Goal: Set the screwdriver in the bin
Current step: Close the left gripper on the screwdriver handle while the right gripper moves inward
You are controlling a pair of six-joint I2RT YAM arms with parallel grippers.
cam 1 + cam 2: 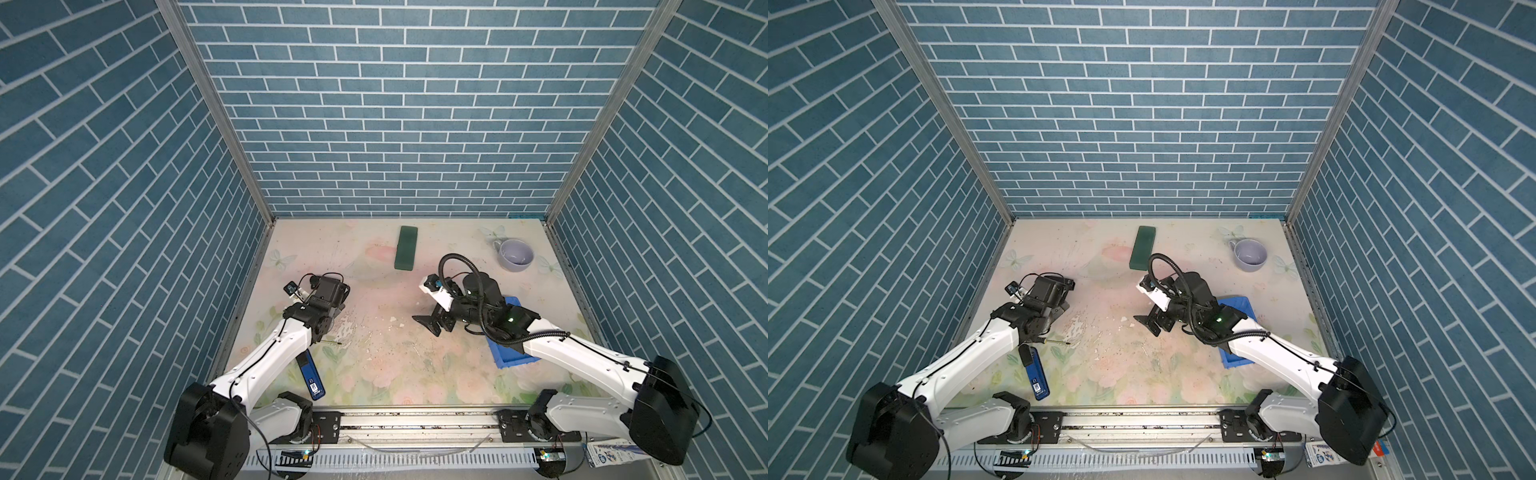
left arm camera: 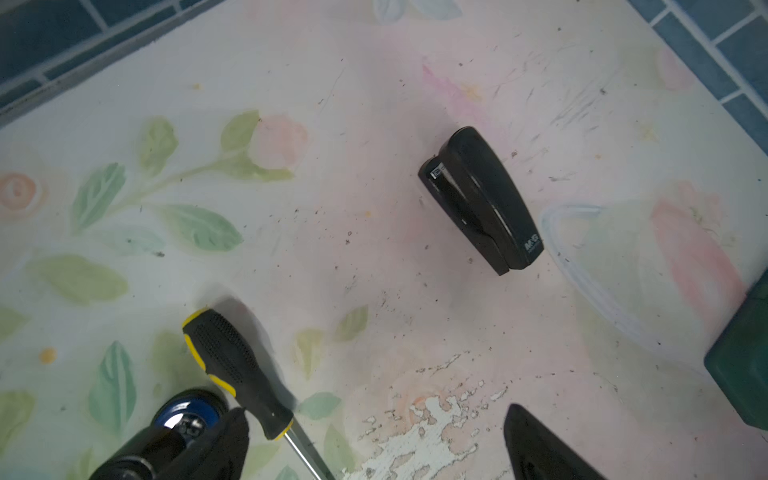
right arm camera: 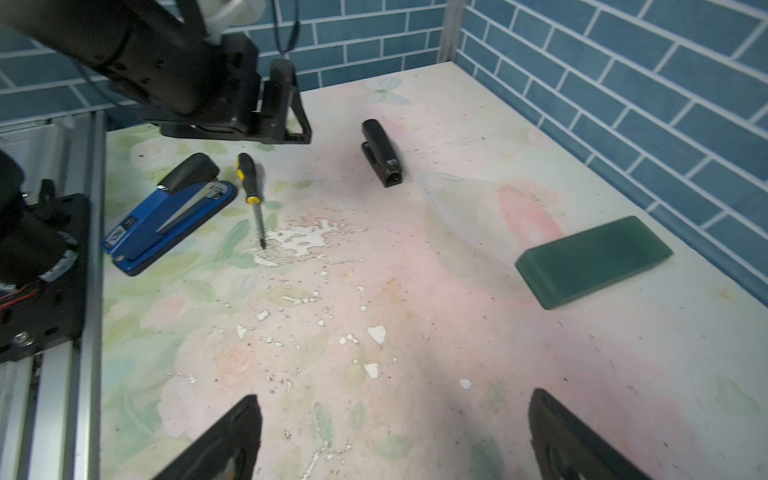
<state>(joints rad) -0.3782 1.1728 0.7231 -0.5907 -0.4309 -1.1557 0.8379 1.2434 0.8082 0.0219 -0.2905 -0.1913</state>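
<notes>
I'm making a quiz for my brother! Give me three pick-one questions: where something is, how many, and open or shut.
1. Where is the screwdriver? A. On the table beside the blue stapler. B. Held up in the air. C. Standing on its tip.
2. How many staplers? A. One. B. Two. C. Four.
3. The right end effector is: A. Shut on something. B. Out of sight. C. Open and empty.
Answers: 1 A, it lies flat by the blue stapler; 2 B, one blue, one black stapler; 3 C, jaws wide apart, nothing between.
</notes>
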